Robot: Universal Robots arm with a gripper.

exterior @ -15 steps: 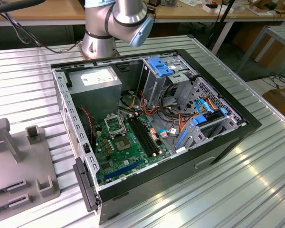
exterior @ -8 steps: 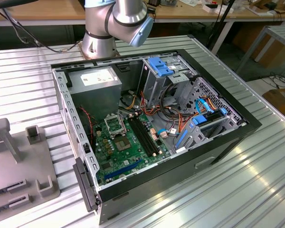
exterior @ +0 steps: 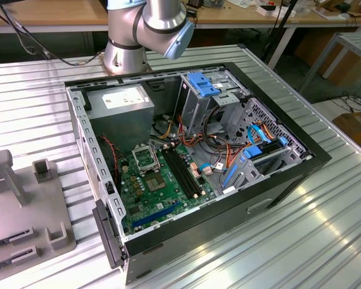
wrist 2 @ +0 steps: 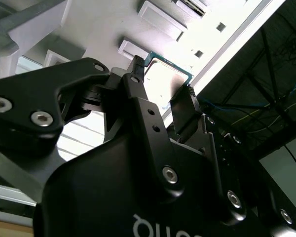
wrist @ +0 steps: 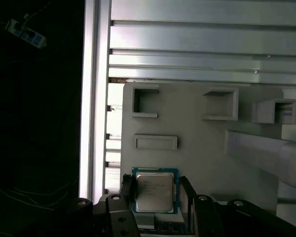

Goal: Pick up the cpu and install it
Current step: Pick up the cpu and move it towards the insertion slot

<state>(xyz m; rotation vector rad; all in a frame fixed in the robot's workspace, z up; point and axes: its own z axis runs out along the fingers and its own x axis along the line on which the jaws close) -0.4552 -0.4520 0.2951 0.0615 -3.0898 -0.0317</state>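
In both wrist views the cpu point(wrist: 154, 191) point(wrist 2: 166, 74), a small flat square with a silvery top and a thin green rim, sits between my two black fingers. My gripper point(wrist: 156, 183) point(wrist 2: 163, 75) is shut on the cpu, one finger against each of two opposite edges. Behind it lies a grey fixture plate point(wrist: 197, 148) with small rectangular pockets. In the exterior view, the black-framed socket point(exterior: 145, 158) shows on the green motherboard point(exterior: 168, 195) inside the open computer case point(exterior: 283, 180).
Part of the grey fixture plate point(exterior: 24, 229) with upright blocks lies at the exterior view's left on the ribbed metal table point(exterior: 313, 241). The arm's base point(exterior: 123, 48) stands behind the case. Drive cages, cables and blue clips point(exterior: 259, 150) crowd the case's right half.
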